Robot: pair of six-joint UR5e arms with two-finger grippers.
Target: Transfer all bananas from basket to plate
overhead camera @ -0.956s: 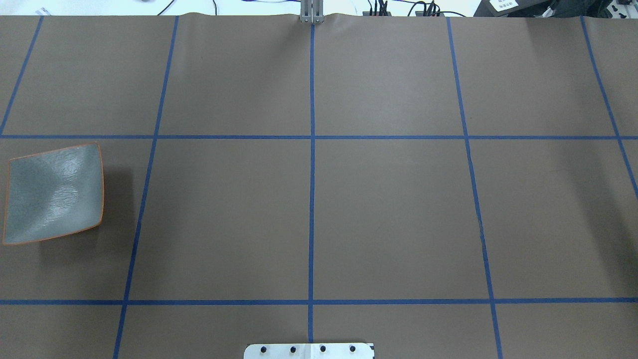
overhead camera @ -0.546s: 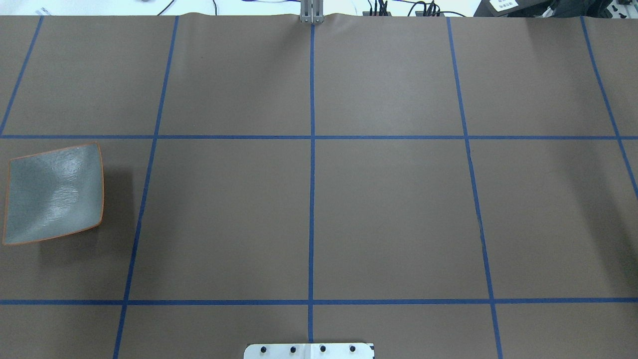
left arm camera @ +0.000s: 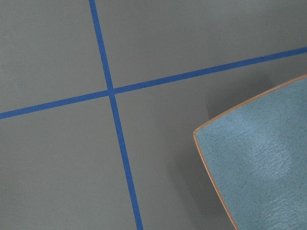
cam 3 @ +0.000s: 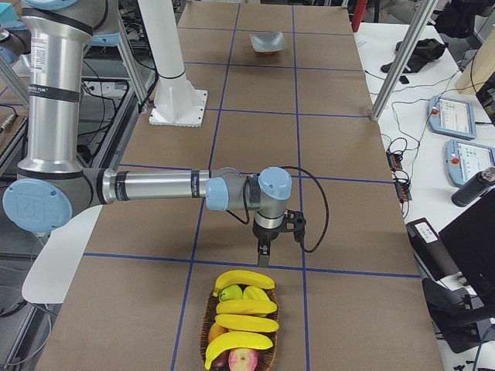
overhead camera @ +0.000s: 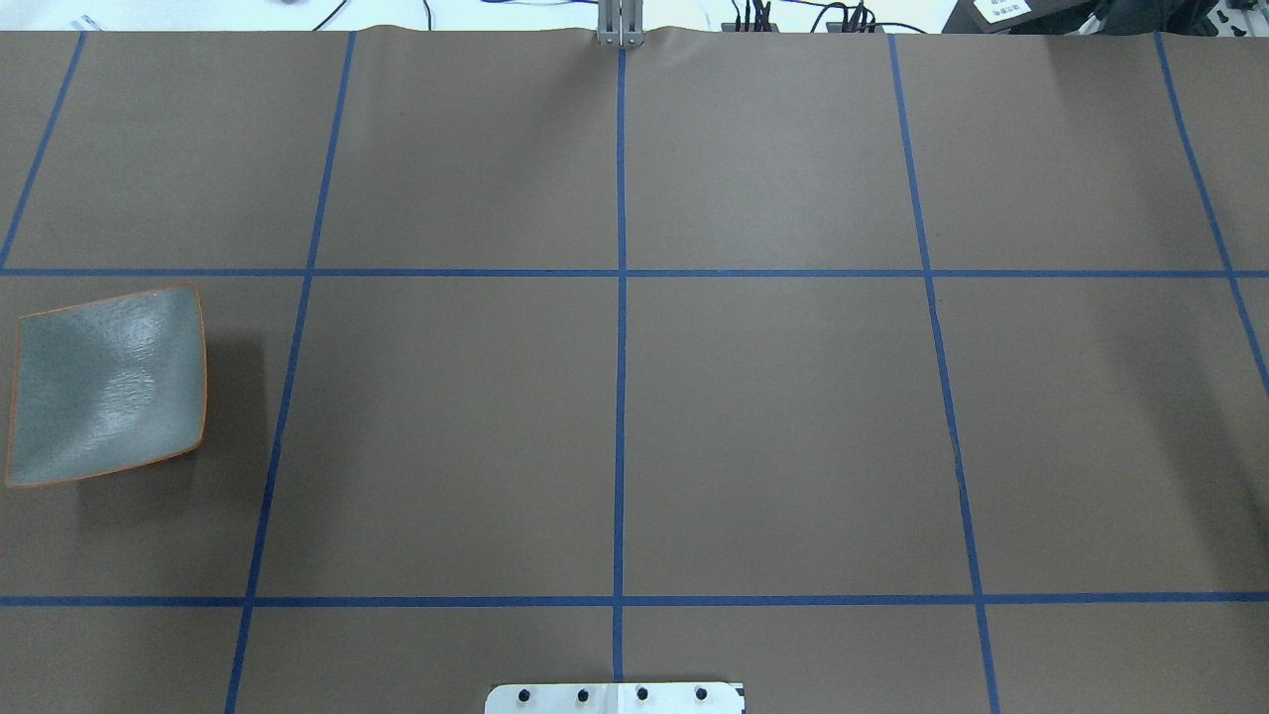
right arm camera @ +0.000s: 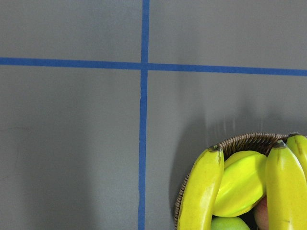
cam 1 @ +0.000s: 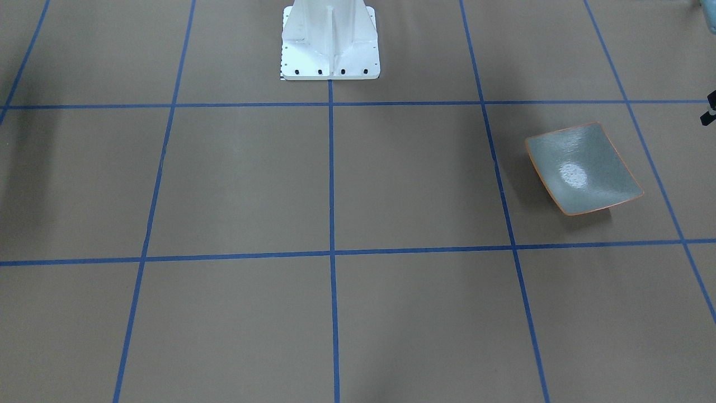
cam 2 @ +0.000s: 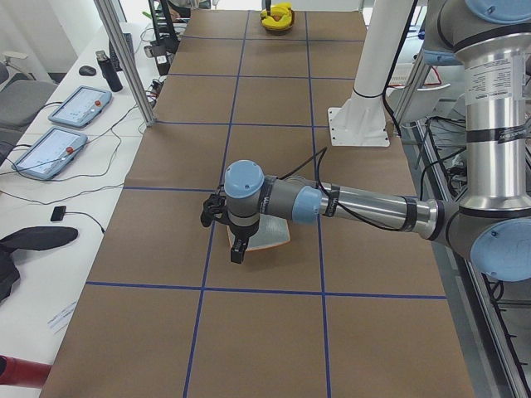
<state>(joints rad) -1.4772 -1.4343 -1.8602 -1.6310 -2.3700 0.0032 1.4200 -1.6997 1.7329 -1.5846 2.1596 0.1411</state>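
Note:
The grey-green plate (overhead camera: 107,385) with an orange rim lies bare at the table's left end; it also shows in the front view (cam 1: 584,168) and the left wrist view (left arm camera: 259,163). Several yellow bananas (cam 3: 244,307) lie in a wicker basket (cam 3: 207,325) at the right end, out of the overhead view. The right wrist view shows three bananas (right arm camera: 204,191) over the basket rim (right arm camera: 240,140). My left gripper (cam 2: 237,251) hangs by the plate's edge. My right gripper (cam 3: 264,257) hangs just short of the basket. Both are open.
A green apple (cam 3: 230,293) and a red apple (cam 3: 244,359) lie among the bananas. The white robot base (cam 1: 330,42) stands at the table's robot side. Blue tape lines (overhead camera: 621,297) cross the brown table cover. Tablets and cables (cam 2: 75,124) lie on a side desk.

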